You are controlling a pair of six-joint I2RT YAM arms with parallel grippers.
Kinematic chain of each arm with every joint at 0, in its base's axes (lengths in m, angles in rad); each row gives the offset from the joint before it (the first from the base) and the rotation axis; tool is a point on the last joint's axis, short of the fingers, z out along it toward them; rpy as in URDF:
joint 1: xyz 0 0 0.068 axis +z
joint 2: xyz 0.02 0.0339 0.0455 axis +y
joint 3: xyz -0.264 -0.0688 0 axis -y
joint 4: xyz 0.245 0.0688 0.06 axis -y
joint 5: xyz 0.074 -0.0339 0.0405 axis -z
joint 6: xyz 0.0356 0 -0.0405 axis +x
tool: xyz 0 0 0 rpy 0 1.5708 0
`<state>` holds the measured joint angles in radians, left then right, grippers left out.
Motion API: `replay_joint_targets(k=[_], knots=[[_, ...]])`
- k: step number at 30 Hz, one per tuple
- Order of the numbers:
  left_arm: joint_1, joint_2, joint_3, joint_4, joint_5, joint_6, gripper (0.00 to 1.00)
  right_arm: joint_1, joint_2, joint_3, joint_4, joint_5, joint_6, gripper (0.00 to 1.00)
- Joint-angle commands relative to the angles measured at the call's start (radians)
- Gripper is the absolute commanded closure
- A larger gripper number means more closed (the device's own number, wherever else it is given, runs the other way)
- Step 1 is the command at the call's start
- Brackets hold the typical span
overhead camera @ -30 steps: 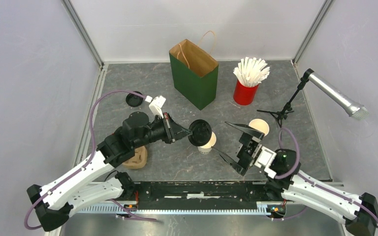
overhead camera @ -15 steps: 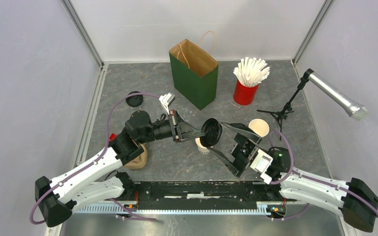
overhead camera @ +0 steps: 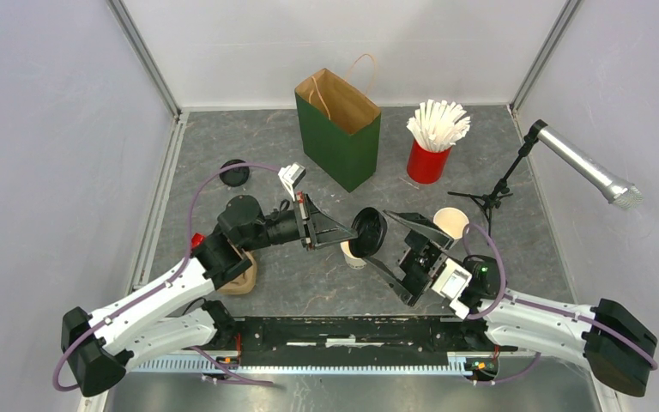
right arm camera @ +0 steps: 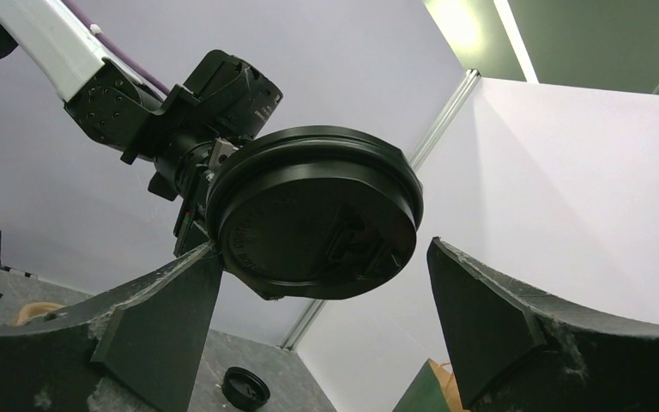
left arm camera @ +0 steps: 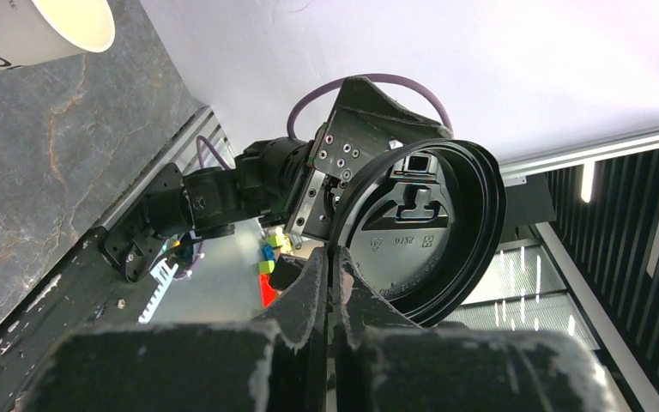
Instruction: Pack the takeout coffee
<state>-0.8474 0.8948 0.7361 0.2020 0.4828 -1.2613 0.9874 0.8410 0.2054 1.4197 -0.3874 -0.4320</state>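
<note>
**Lid held on edge over an open cup, mid-table**

The table (overhead camera: 480,283) is grey stone-patterned sheet, veined and scuffed, boxed in by plain white walls (overhead camera: 43,129) with aluminium posts (overhead camera: 142,56) in the far corners. A black rail (overhead camera: 352,330) runs along the near edge between the arm bases.

The left gripper (overhead camera: 343,233) has its fingers (left arm camera: 330,275) pressed together on the rim of a black lid (overhead camera: 369,232), which stands on edge in the air. In the left wrist view its underside faces the camera. Below and just left of it sits a cup (overhead camera: 353,255), white, open and upright on the table.

The right gripper (overhead camera: 382,240) faces it with jaws spread wide. In the right wrist view the lid's top fills the gap between the two fingers (right arm camera: 163,300); whether either one touches it I cannot tell.

A second cup (overhead camera: 451,223), also open, stands to the right, near the foot of a mic stand (overhead camera: 498,193). Another lid (overhead camera: 234,173) lies flat at far left. A brown carrier (overhead camera: 238,276) shows beneath the left arm. At the back stand a green bag (overhead camera: 339,129), open, and beside it a red cup (overhead camera: 427,163) full of white straws.
</note>
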Motion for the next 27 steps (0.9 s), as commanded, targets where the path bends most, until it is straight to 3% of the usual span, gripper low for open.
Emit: replay_joint_targets(k=[1, 27], knots=[[0.004, -0.015, -0.011, 0.050, 0.025, -0.054, 0.97, 0.002, 0.011, 0.017, 0.093, 0.013, -0.002, 0.03], [0.004, -0.026, -0.024, 0.015, 0.012, -0.046, 0.98, 0.004, 0.047, 0.014, 0.128, -0.007, 0.002, 0.13]])
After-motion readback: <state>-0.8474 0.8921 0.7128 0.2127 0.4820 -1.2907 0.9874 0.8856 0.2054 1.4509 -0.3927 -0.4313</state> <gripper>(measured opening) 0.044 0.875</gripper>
